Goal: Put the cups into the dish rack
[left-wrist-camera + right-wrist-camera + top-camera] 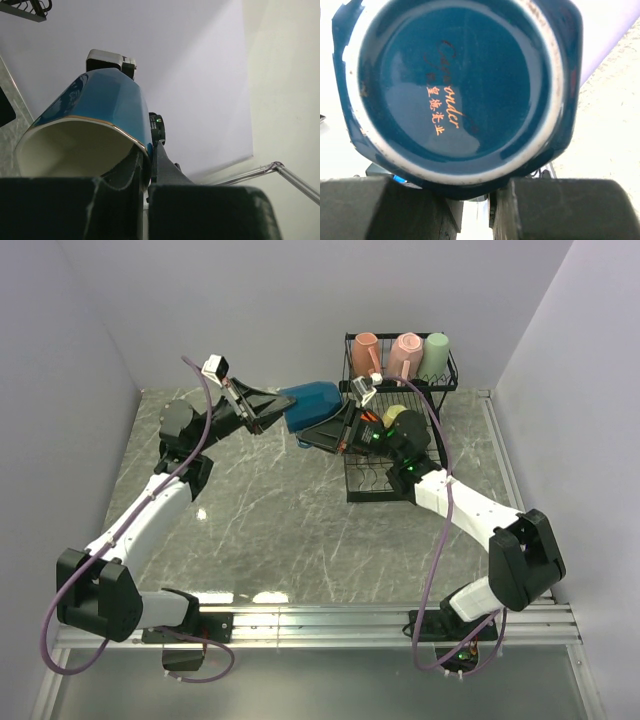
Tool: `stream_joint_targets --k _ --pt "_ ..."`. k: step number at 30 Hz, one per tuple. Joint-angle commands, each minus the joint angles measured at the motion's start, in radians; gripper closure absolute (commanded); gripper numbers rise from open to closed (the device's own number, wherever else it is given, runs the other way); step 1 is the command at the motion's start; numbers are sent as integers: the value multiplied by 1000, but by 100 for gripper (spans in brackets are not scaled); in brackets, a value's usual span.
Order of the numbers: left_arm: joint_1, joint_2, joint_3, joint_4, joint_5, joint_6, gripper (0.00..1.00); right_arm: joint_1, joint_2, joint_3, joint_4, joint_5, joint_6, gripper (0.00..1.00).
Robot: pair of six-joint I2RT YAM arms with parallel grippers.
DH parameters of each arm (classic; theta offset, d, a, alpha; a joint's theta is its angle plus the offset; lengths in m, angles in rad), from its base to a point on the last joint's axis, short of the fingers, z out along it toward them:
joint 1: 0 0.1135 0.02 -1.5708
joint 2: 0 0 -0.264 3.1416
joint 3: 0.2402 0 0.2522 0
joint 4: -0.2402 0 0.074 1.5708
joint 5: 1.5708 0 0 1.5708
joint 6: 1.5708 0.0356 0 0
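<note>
Left end effector [145,187] pinches the blue mug's [310,405] rim above the tabletop [260,520]; right end effector [479,202], jaws narrow, is at the mug too, grip unclear.

Blue mug [312,405], gold-rimmed, cream inside, orange lettering [442,112] underneath; black wire rack [362,483]; grey white-veined marble table [260,510].
</note>
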Motion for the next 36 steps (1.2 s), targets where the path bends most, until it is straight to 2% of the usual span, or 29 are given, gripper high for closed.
stream_joint_targets --k 1,2,3,4,5,6,8,9,14,21,24,29,32,36 --pt "-25 -38 52 -12 93 52 99 11 -12 66 30 40 -38 100" --pt "-24 -41 61 -52 93 81 99 11 -11 73 20 42 -44 100" --pt "-24 -47 85 -159 94 115 96 11 -11 77 -3 43 -52 100" --pt "-24 -63 99 -216 85 193 92 10 -12 81 -16 43 -69 100" --pt "-21 -70 125 -270 78 232 84 8 -15 90 -35 46 -83 100" --pt "-18 -78 134 -374 70 270 80 8 -25 93 -81 50 -115 100" --pt "-10 -95 156 -462 46 361 71 -7 -41 98 -124 57 -149 100" --pt "-7 -106 159 -527 41 409 71 -16 -63 95 -179 60 -187 100" --pt "27 -149 124 -617 35 482 56 -104 -155 58 -361 92 -323 100" --pt "56 -198 119 -824 -17 643 48 -286 -336 9 -803 259 -653 100" --pt "59 -205 112 -868 -34 675 48 -342 -367 -6 -930 370 -736 100" --pt "59 -202 99 -882 -67 686 47 -385 -333 18 -1101 636 -791 100" --pt "59 -190 104 -888 -74 697 47 -386 -282 47 -1171 745 -818 100" --pt "59 -185 112 -911 -88 724 41 -388 -195 86 -1217 865 -839 100"
